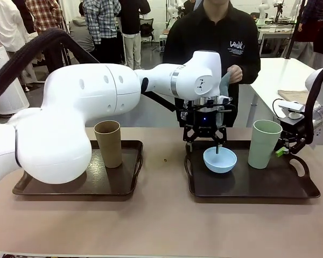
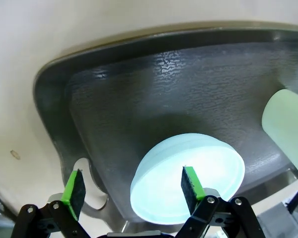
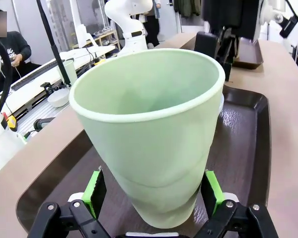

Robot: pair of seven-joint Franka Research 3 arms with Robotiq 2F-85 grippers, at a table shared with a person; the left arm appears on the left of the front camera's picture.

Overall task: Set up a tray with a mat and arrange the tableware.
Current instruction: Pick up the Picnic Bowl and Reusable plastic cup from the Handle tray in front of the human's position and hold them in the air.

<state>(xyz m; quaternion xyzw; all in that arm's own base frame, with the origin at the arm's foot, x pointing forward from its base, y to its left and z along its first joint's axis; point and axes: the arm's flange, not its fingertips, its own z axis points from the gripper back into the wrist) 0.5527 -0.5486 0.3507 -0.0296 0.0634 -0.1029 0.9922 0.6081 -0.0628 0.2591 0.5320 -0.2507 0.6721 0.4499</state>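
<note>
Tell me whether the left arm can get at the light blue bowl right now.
Probably yes. The open left gripper hangs just above the light blue round plastic bowl on the dark brown tray, the bowl's rim between its fingers, nothing in the way.

Two trays: left tray [image 1: 114, 181], right tray [image 1: 258, 184]. Two cups: brown cup [image 1: 108, 143], pale green cup [image 1: 265, 143]. One bowl [image 1: 219, 159], light blue. One desk [image 1: 161, 226] under all.
</note>
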